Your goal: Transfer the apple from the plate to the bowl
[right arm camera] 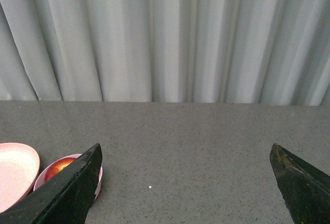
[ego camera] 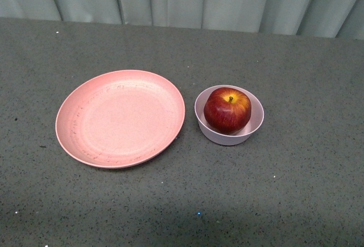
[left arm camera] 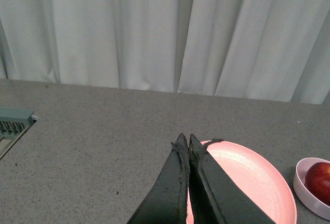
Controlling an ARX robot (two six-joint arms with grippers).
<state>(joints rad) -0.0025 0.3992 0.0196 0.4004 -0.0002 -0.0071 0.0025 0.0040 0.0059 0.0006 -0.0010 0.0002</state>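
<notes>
Only the wrist views show pincers: left pincer (left arm camera: 185,144) pressed together above the salmon-pink plate (left arm camera: 258,177), right pincer (right arm camera: 185,154) spread. The glossy dark-red apple (ego camera: 227,110) sits in the small pale pink bowl (ego camera: 250,134), apart from both.

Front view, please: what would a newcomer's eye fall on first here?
The glossy dark-red apple stands out, sitting in the small pale pink bowl right of centre on the grey table. Just left of it lies the wide salmon-pink plate, with nothing on it.
</notes>
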